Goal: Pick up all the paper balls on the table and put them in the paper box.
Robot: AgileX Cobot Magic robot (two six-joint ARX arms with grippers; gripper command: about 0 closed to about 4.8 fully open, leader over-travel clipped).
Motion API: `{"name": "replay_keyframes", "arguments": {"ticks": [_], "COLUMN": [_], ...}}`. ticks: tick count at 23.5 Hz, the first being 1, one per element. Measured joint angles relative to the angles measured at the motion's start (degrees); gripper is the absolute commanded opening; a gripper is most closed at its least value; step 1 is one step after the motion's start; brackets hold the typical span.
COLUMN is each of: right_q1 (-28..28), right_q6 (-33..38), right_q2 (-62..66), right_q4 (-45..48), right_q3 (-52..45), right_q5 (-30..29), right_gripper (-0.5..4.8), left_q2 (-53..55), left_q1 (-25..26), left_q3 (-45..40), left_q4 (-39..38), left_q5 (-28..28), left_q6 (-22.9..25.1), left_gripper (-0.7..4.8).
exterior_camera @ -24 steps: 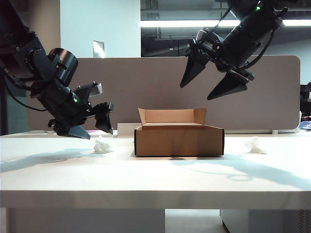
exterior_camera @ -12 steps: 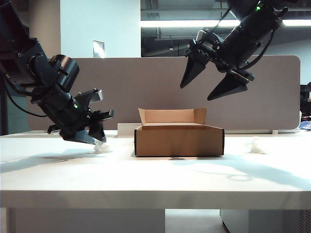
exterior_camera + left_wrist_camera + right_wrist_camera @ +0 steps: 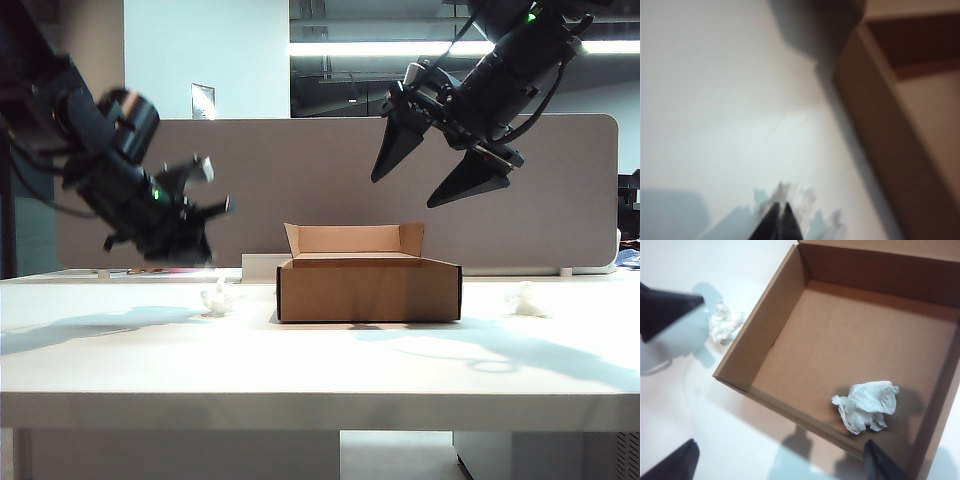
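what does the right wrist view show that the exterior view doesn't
Only the right wrist view looks into the paper box: one paper ball lies on its floor, beyond the right-hand fingertip of the open right gripper.

Only the exterior view shows both grippers whole: the left gripper, shut, raised left of the box, the right gripper high above it, the grey divider, and a second ball on the table right of the box.

Both show the box, the right gripper, the white table and the ball outside the box's left wall.
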Motion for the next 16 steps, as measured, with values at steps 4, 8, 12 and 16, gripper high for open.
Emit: {"name": "replay_keyframes", "arguments": {"ticks": [4, 8, 12, 16], "right_q1": [0.00, 0.00, 0.00, 0.02], "right_q6": [0.00, 0.00, 0.00, 0.00], "right_q2": [0.00, 0.00, 0.00, 0.00], "right_q4": [-0.02, -0.02, -0.07, -1.31], "right_q3": [0.00, 0.00, 0.00, 0.00], "right_q5": [0.00, 0.00, -0.02, -0.02], "right_gripper": [4.72, 4.72, 4.72, 4.72], "left_q2": [-3.43, -3.80, -1.68, 1.68], "left_q1": [-0.02, -0.26, -0.85, -2.60], "left_q3": [0.17, 0.28, 0.31, 0.20], "left_q4": [2.03, 4.11, 4.48, 3.17], "left_q5": [1.42, 3.56, 3.76, 1.36], "left_q6": [0.00, 0.00, -0.02, -0.02], "left_gripper": [-0.06, 0.92, 3.89, 4.64]}}
